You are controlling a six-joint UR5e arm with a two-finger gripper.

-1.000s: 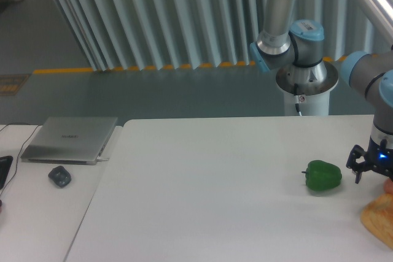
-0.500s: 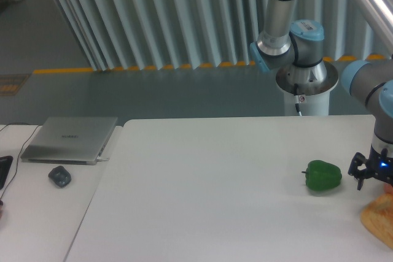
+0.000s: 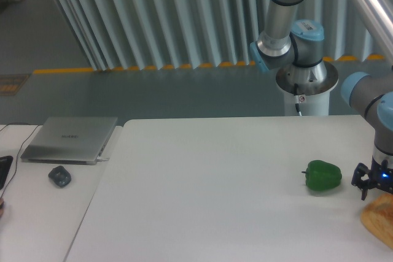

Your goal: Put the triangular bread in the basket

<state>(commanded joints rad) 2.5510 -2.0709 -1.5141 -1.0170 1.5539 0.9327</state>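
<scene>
**Fingers closing in on the bread at the table's right edge**

Fingers: hard to read, dark and cut by the frame's right side, so unable to tell how far apart or whether holding anything. Gripper [image 3: 371, 182] hanging at about four o'clock of the scene, still well above the triangular bread [image 3: 379, 218].

Lying flat at the near right corner of the table [image 3: 215, 188], the bread, partly out of frame at five o'clock. No basket showing anywhere in view.

Doing this step well, by judgement: coming straight down over the slab's middle instead of its crust edge; spreading wide enough to span the flat piece; pinching gently, since bread likely squashing or tearing under a hard grip; lifting level to avoid drooping.

Sitting just beside the gripper at nine o'clock of it, the green pepper [image 3: 323, 175]; keeping clear of it while descending, as a nudge probably sending it rolling.

Farther off at the far left, nine o'clock: laptop [image 3: 70, 139] and mouse [image 3: 59, 176], well apart from the work.
</scene>
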